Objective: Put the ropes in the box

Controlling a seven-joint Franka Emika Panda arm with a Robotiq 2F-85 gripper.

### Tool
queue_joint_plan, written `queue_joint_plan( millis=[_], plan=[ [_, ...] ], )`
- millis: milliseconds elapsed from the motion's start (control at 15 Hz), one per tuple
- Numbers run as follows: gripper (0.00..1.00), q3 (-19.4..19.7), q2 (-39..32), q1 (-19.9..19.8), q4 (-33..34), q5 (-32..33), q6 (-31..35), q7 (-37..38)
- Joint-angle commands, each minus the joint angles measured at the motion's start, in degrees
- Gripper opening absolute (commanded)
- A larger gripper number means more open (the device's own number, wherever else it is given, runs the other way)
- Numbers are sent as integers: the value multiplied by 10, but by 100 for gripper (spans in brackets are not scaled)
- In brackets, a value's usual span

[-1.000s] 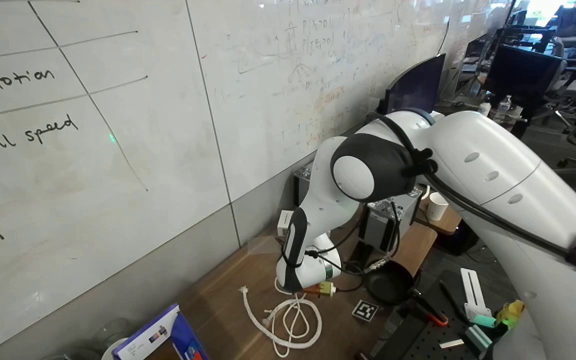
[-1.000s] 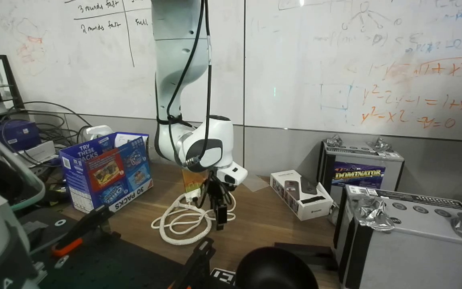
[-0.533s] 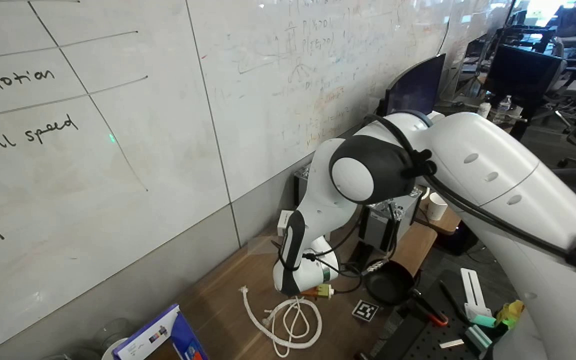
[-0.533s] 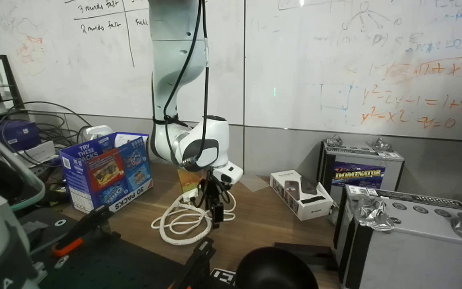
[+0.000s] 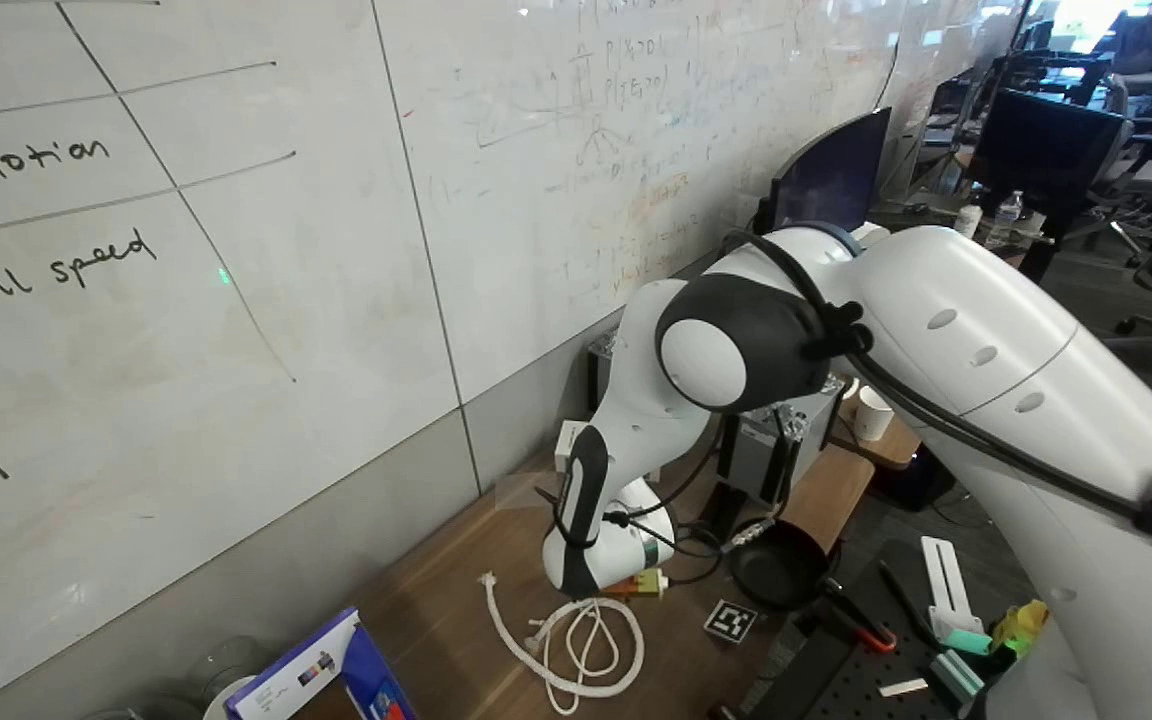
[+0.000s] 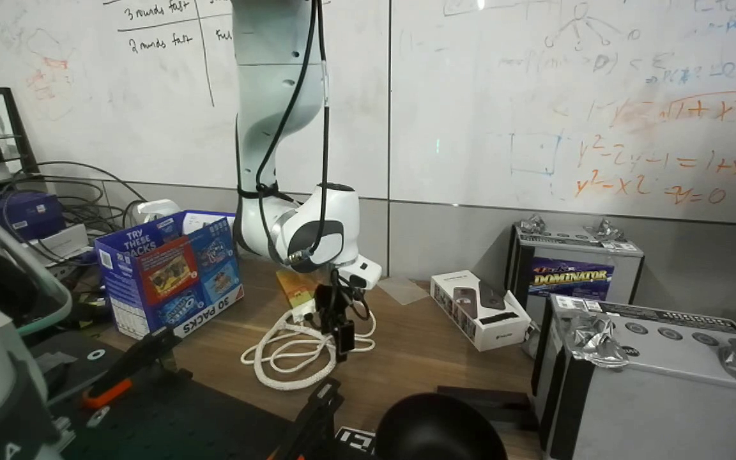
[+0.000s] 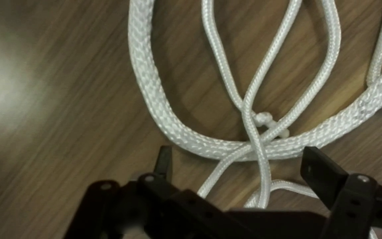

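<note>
Chief: How many ropes [image 7: 207, 147] were found?

Inspector: One thick and at least one thin; the exact number could not be established.

Chief: What else was counted?

Inspector: One "30 PACKS" box [image 6: 170, 279], one phone carton [image 6: 470, 310], two grey devices [image 6: 674, 396], one black pan [image 6: 438, 427], one square marker [image 5: 731, 621].

Chief: And the arm [image 5: 966, 300]?

Inspector: There was one; it carried one gripper [image 7: 236, 154].

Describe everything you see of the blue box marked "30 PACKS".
The box looks like thin card, blue and white, open at the top, with a red-and-blue front and "TRY THESE PACKS" in white near its rim. It stands upright on the wooden table, apart from the ropes and open claw. Its floor is hidden.
</note>
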State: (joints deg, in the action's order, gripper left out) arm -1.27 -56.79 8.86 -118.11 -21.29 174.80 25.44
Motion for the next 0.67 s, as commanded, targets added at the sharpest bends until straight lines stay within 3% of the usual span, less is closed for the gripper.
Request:
queue_joint_plan(
  millis=[0, 600],
  plan=[
    [100, 6, 3, 3, 2, 6, 2, -9],
    [100, 20, 3, 5, 1, 2, 5, -3]
  ],
)
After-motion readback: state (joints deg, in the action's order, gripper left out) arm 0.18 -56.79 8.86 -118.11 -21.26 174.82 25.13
